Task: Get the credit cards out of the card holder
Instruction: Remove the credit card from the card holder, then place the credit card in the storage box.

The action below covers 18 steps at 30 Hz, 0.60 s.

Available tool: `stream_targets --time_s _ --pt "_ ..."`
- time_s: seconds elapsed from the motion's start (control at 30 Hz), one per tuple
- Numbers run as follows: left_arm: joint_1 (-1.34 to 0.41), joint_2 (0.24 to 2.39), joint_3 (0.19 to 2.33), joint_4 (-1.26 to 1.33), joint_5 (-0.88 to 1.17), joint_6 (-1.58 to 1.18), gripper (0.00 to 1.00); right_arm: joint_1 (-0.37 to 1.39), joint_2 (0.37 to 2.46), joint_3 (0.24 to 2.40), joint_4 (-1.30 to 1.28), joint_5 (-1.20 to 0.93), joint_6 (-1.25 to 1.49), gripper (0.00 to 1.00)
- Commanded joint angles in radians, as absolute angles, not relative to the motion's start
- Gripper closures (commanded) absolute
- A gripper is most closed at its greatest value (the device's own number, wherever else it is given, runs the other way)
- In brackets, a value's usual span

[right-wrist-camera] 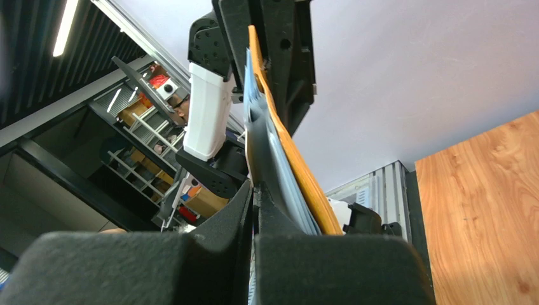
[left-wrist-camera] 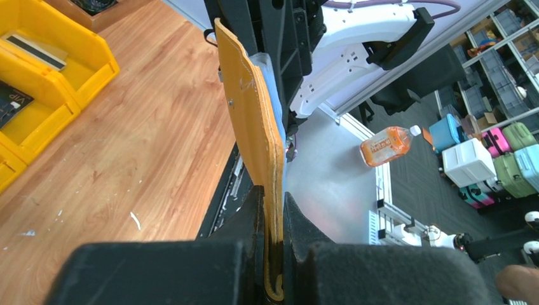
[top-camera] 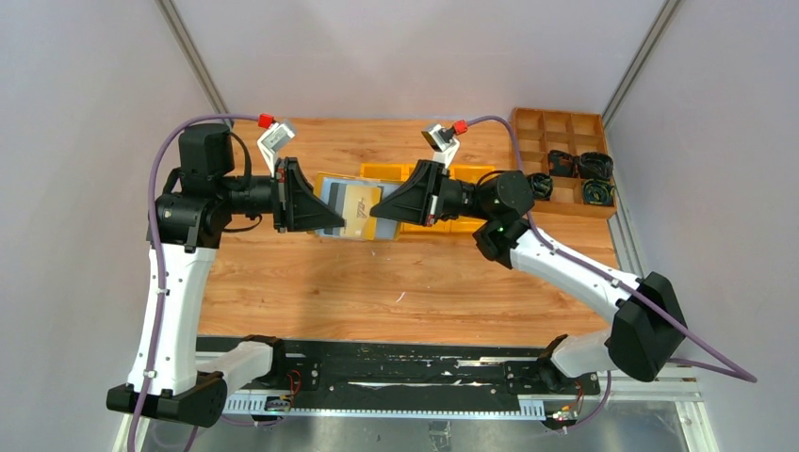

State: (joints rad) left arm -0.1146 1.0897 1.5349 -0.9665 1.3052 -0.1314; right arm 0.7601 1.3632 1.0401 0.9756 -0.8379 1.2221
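Observation:
The card holder [top-camera: 360,209], mustard-yellow outside with a grey-blue inner face, hangs in the air above the table between both arms. My left gripper [top-camera: 330,223] is shut on its left edge; in the left wrist view the yellow cover [left-wrist-camera: 251,121] stands upright, pinched in the gripper [left-wrist-camera: 274,206]. The pale blue inner face [left-wrist-camera: 272,89] shows behind the cover. My right gripper [top-camera: 376,212] reaches over the holder's right part to near its middle. In the right wrist view that gripper [right-wrist-camera: 254,190] is shut on a thin pale sheet, seemingly a credit card, beside the pale blue inner face and the yellow cover [right-wrist-camera: 299,168].
Yellow plastic bins [top-camera: 452,174] sit on the wooden table behind the holder, one with a flat black card [left-wrist-camera: 13,101] in it. A brown divided tray [top-camera: 565,127] with black parts stands at the back right. An orange bottle [left-wrist-camera: 388,145] stands on the grey metal surface beside the table.

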Motion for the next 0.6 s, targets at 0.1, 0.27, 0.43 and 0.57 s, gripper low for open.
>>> stream_targets --time_s 0.1,0.27,0.43,0.57 --pt "-0.115 1.084 1.554 -0.908 1.322 -0.200 1.00 0.658 1.267 0.923 1.003 -0.847 1.245 1.00" --pt "-0.105 1.021 1.431 -0.571 1.339 -0.468 1.00 0.547 1.201 0.866 0.918 -0.900 1.233 1.00" --pt "-0.102 0.991 1.358 -0.384 1.357 -0.588 1.00 0.317 1.112 0.890 0.430 -0.949 0.987 1.00" --pt "-0.101 0.987 1.362 -0.418 1.354 -0.546 1.00 0.182 1.091 0.969 -0.002 -0.848 0.689 1.00"
